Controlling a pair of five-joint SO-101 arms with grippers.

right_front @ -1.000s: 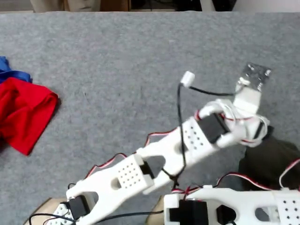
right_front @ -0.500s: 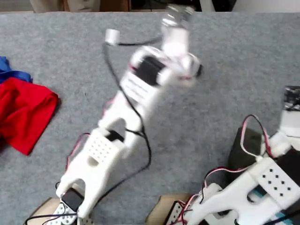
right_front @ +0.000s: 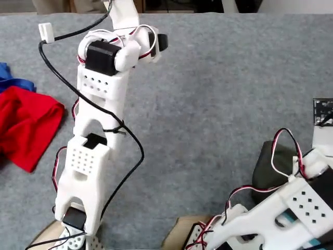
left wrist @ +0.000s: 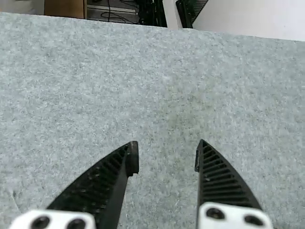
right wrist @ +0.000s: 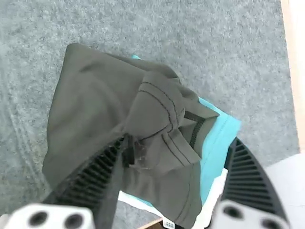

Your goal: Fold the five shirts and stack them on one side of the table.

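Note:
A dark olive shirt (right wrist: pixel 109 109) lies crumpled on top of a teal shirt (right wrist: pixel 217 136) and a white one (right wrist: pixel 143 200), at the table's near right (right_front: pixel 268 166). My right gripper (right wrist: pixel 178 150) hangs open just above this pile, one finger over each side. A red shirt (right_front: pixel 26 125) lies loosely folded at the left edge, with a blue shirt (right_front: pixel 10 80) beside it on the far side. My left arm (right_front: pixel 101 57) stretches to the far edge of the table. Its gripper (left wrist: pixel 167 156) is open over bare grey felt.
The grey felt table (right_front: pixel 208 78) has free room across its middle and far right. Beyond the far edge are boxes and cables (left wrist: pixel 119 9). The left arm's black cable (right_front: pixel 125 140) loops out beside it. The arm bases stand at the near edge (right_front: pixel 179 232).
My left arm has swung from above the dark shirt at the right across to the far left-centre. My right arm has come up from the near edge to over the dark shirt pile.

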